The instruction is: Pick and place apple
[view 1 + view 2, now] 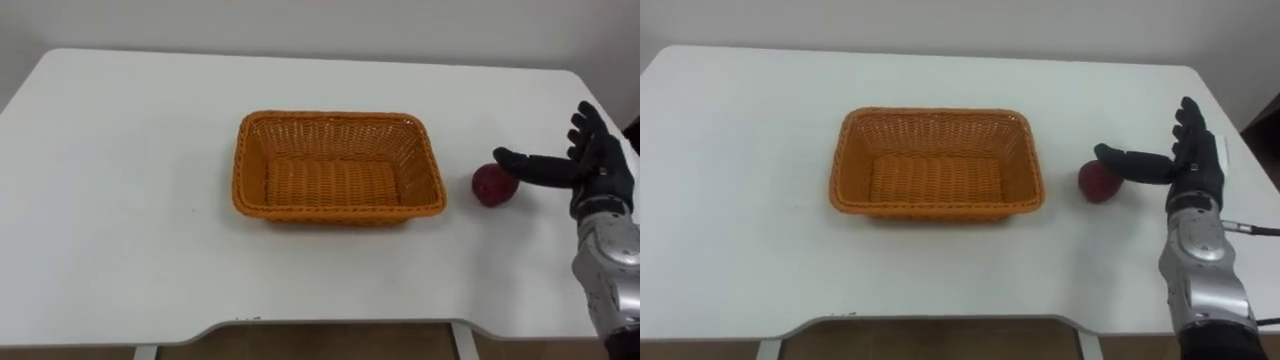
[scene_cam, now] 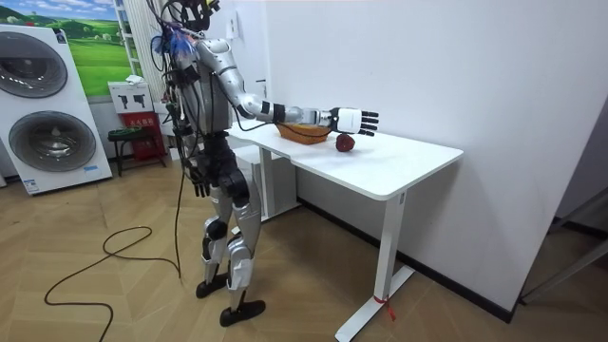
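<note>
Apple is sitting on the white table, at 3 o'clock of the orange wicker basket. It is near the basket but apart from it, with a strip of bare tabletop lying between them. The apple is neither in the basket nor in a hand.

Basket is sitting upright mid-table, its long side running 9 to 3 and its woven floor showing bare. Its 3 o'clock wall is standing between the apple and the basket's inside.

Right hand is hanging at 3 o'clock of the apple, coming in on a silver forearm from about 5 o'clock. Fingers are released, straight and spread, pointing toward 12. Thumb is stretching toward 9, its tip reaching the apple's 2 o'clock side. It is probably touching or just over the skin; the angle isn't settling which. Nothing is curling round the fruit.

In the room view the robot is standing upright on a wood floor at the table's long side. Its right arm is stretching level over the tabletop, with the hand close above the apple. A white washing machine with round doors is sitting behind the robot at the room view's left, roughly 9 o'clock from it. A landscape poster is hanging just beside it. A white wall is running behind the table.
</note>
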Controlling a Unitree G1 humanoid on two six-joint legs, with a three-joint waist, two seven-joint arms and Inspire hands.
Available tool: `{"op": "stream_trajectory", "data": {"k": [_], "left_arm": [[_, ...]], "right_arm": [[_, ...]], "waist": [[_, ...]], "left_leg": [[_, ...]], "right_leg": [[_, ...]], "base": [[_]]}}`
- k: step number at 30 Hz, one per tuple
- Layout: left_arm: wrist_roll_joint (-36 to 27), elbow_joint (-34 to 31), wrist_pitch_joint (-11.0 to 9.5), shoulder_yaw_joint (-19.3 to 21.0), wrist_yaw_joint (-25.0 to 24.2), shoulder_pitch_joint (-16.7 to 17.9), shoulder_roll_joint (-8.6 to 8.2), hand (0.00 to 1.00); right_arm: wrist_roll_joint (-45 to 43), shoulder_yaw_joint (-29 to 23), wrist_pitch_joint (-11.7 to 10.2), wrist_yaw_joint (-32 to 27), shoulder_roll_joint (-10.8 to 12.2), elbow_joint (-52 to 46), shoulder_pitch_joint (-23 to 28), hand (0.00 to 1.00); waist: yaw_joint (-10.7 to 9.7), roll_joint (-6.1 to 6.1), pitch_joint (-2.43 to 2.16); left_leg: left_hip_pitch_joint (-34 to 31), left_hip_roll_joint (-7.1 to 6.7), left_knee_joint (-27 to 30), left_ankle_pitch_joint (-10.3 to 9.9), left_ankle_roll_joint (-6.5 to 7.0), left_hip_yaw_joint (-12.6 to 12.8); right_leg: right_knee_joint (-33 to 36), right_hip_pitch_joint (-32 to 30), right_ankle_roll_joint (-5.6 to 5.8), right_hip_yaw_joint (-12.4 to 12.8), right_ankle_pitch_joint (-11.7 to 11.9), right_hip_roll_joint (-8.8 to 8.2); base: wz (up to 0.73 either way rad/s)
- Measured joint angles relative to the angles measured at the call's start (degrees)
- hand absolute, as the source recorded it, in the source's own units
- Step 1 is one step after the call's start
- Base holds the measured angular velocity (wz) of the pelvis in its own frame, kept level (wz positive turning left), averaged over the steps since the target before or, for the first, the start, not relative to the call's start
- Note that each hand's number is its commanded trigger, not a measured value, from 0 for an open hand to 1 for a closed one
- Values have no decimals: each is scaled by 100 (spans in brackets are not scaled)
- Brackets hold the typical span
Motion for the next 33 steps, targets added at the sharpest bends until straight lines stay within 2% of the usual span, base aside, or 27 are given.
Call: {"op": "stream_trajectory", "data": {"k": [7,11,15,21,33], "left_arm": [[-1,17,9,1,-74,-2,10,0],[0,19,-13,-10,-76,-5,36,0],[1,19,-14,-9,-75,3,52,0],[1,118,-14,-9,-75,-11,56,0],[0,192,-51,-4,-80,-59,61,0]], "right_arm": [[-125,12,70,92,-63,16,-10,0],[-216,241,67,238,-146,131,-9,0],[-550,323,65,465,-144,572,10,0],[-1075,332,66,544,-140,1072,21,0],[-1193,332,49,545,-139,1123,21,0]], "waist": [[58,-2,-2],[127,-23,0],[141,-59,-2],[149,-41,-6],[217,-29,-15]], "left_leg": [[10,3,26,0,-1,-16],[64,7,26,1,-1,-25],[120,-1,42,1,-1,-75],[121,1,73,3,-6,-80],[162,4,77,5,-9,-68]], "right_leg": [[-11,43,0,-54,0,-6],[-13,94,0,-69,0,-5],[-17,160,0,-103,0,-15],[-3,178,-18,-80,11,-11],[-4,184,-28,-67,17,-12]], "base": [[3],[0],[6],[0],[0]]}}
